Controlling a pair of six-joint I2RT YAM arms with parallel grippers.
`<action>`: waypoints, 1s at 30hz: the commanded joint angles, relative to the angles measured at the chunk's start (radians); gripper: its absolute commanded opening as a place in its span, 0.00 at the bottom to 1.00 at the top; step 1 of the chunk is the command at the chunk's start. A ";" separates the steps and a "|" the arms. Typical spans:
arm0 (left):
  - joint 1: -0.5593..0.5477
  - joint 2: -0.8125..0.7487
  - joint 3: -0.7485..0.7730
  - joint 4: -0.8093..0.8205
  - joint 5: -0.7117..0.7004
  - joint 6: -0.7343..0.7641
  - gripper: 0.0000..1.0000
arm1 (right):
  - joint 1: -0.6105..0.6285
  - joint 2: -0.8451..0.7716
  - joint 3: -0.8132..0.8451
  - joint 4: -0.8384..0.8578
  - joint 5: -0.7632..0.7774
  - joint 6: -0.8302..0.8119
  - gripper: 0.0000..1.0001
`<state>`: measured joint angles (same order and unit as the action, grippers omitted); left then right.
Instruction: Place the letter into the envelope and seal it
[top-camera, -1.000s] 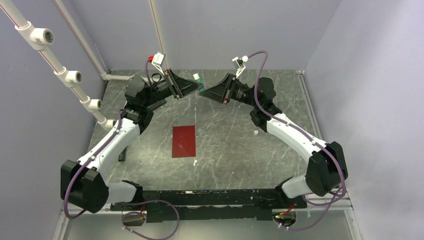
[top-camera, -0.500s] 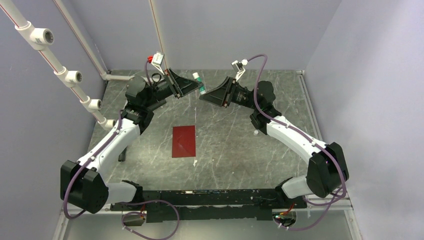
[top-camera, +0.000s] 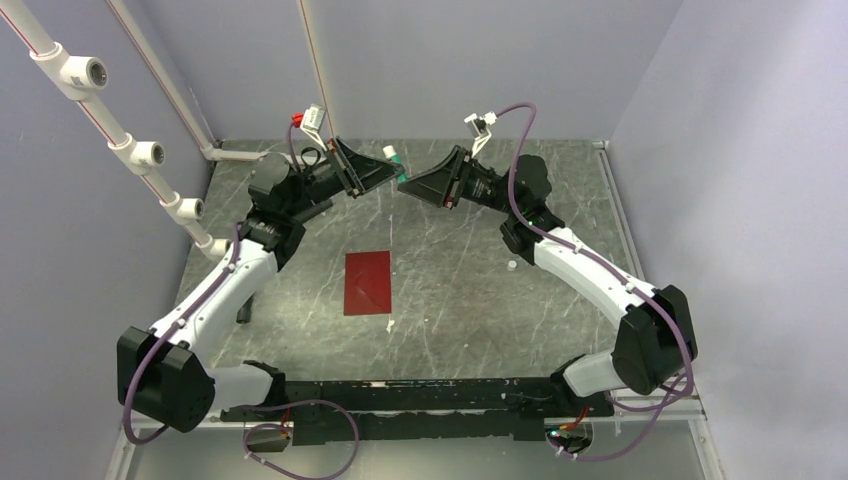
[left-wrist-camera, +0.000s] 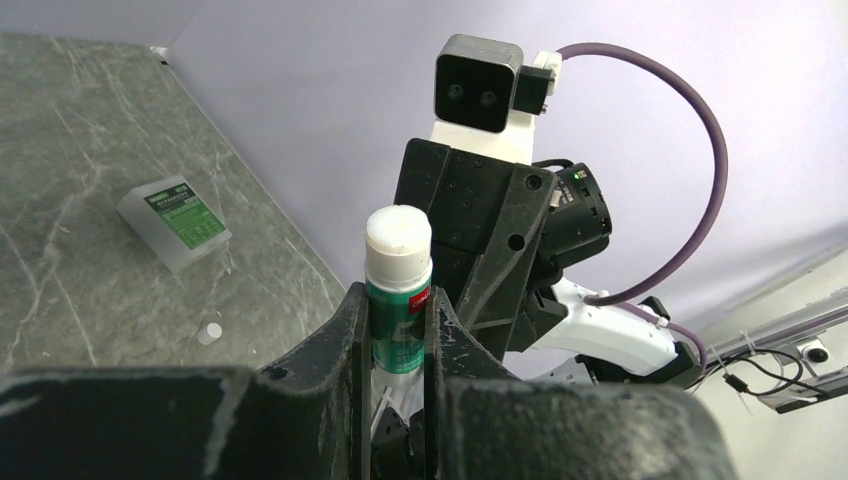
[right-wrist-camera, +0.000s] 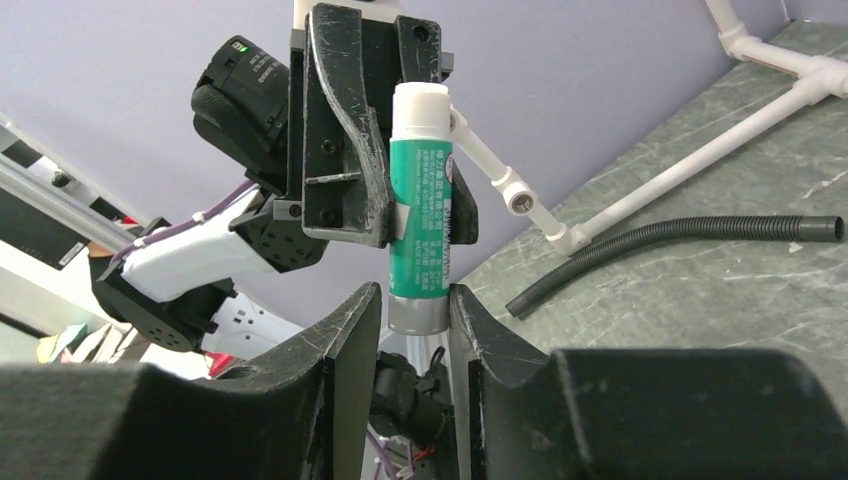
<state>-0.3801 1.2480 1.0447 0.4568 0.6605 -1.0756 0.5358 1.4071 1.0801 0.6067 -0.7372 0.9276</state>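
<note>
Top view first: both arms are reaching up at the far side of the worktop (top-camera: 470, 300), tips nearly meeting around a green glue stick (top-camera: 397, 162). The left end effector (top-camera: 390, 172) and the right end effector (top-camera: 407, 183) hang well above the surface. The envelope (top-camera: 368, 283) lies flat near the middle of the worktop, well apart from both arms, and shows as a plain red rectangle. Can't see the letter anywhere, so can't say if it's inside.

Left wrist cam: the left one is clenched on the stick's green body, white end poking out past the fingers (left-wrist-camera: 350, 330). There's a small white-and-green box (left-wrist-camera: 175, 222) lying on the worktop off to the side.

Right wrist cam: the right fingers (right-wrist-camera: 350, 330) flank the stick's grey base (right-wrist-camera: 418, 314), super close. Honestly can't tell if they're pressing on it or just beside it.

What I'd worry about: two arms tugging or twisting one slick little tube in mid-air. If the left grip slips, the stick tilts or drops. And nothing's holding the envelope down, so dragging glue across it could shove it around or smear.
</note>
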 joint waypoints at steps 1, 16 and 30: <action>-0.003 -0.035 0.021 0.008 -0.018 0.019 0.02 | 0.001 -0.006 0.038 0.020 0.008 -0.031 0.27; -0.003 -0.050 0.126 -0.565 -0.407 0.151 0.02 | 0.153 0.026 0.284 -0.650 0.542 -0.874 0.00; -0.002 -0.003 0.212 -0.722 -0.533 0.086 0.02 | 0.361 0.153 0.445 -0.817 0.838 -1.123 0.25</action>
<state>-0.3874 1.2743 1.2476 -0.3130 0.1390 -0.9882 0.9165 1.6020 1.4322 -0.0746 0.1852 -0.1524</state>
